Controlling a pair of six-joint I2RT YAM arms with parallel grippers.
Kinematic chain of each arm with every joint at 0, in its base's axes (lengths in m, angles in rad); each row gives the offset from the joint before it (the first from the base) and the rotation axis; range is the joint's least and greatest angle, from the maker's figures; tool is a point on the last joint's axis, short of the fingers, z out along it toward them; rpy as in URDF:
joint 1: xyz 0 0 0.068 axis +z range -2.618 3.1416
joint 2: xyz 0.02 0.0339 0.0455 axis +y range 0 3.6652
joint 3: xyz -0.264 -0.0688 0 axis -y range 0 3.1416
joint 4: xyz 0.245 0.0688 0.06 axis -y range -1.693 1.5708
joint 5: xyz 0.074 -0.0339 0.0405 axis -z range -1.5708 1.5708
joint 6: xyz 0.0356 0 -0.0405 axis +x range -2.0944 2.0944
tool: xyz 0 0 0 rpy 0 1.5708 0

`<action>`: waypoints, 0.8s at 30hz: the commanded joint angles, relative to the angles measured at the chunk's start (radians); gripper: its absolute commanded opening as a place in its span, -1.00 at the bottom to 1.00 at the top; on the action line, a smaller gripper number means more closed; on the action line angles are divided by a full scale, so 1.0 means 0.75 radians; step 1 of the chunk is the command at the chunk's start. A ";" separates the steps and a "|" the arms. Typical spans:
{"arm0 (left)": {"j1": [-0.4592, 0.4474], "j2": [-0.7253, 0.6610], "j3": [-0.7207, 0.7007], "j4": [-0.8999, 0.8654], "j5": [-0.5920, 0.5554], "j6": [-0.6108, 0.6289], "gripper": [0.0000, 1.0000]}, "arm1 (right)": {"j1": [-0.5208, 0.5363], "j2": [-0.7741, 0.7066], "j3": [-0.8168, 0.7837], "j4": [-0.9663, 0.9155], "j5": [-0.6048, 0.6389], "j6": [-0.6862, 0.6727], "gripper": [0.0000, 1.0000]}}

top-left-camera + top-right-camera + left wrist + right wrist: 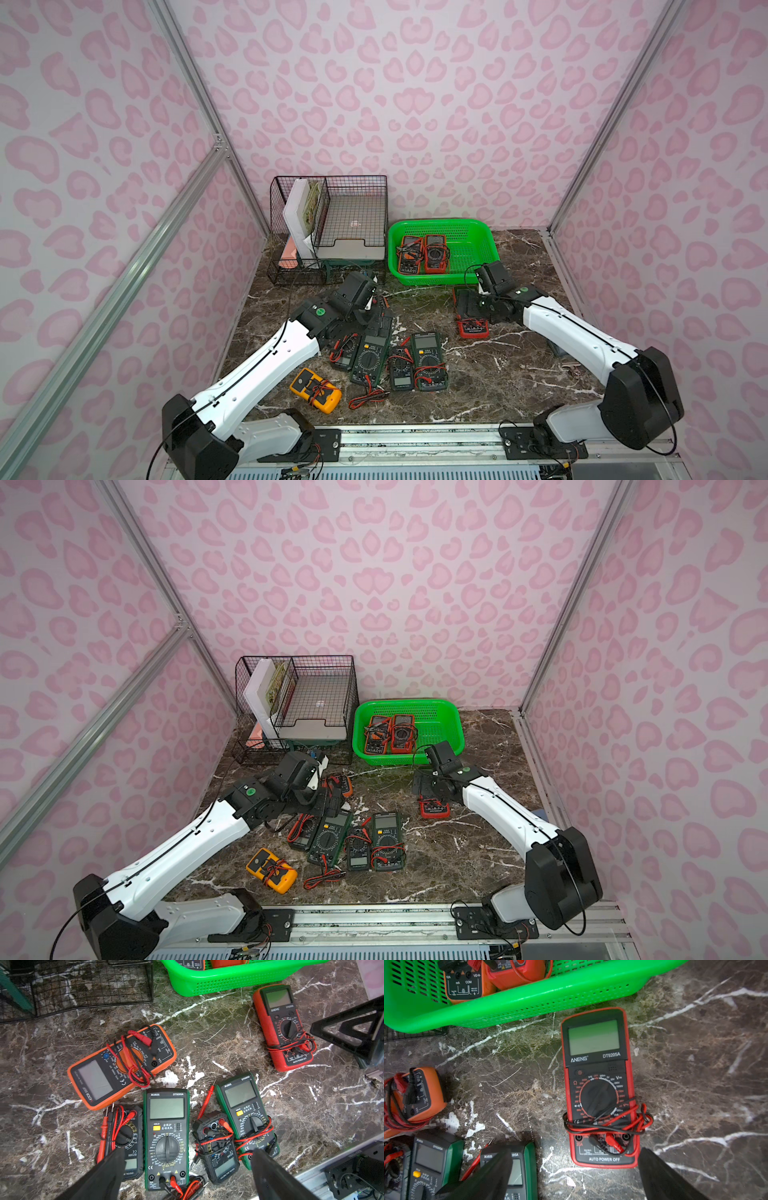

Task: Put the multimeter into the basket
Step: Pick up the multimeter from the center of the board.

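Lying beside green basket [529, 999]: red multimeter [599, 1088], leads wrapped round; left fingers [104, 1178], right fingers [662, 1178] wide apart, empty.

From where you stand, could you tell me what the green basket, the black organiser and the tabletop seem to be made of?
The basket looks like moulded plastic: glossy bright green, rows of slots. The organiser seems coated metal wire: thin black grid, matte. The tabletop looks like polished dark marble with white veins; real stone or a printed surface, I cannot tell.
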 commanded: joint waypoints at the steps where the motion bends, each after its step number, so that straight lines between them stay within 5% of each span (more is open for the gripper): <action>1: 0.044 -0.011 -0.029 0.041 0.082 -0.053 0.97 | 0.032 0.059 0.041 -0.040 0.044 -0.054 0.98; 13: 0.154 0.038 -0.049 0.091 0.192 -0.097 0.97 | 0.058 0.208 0.059 -0.033 0.194 -0.105 0.98; 24: 0.178 0.030 -0.092 0.106 0.207 -0.112 0.97 | -0.043 0.267 0.078 0.040 0.160 -0.192 0.99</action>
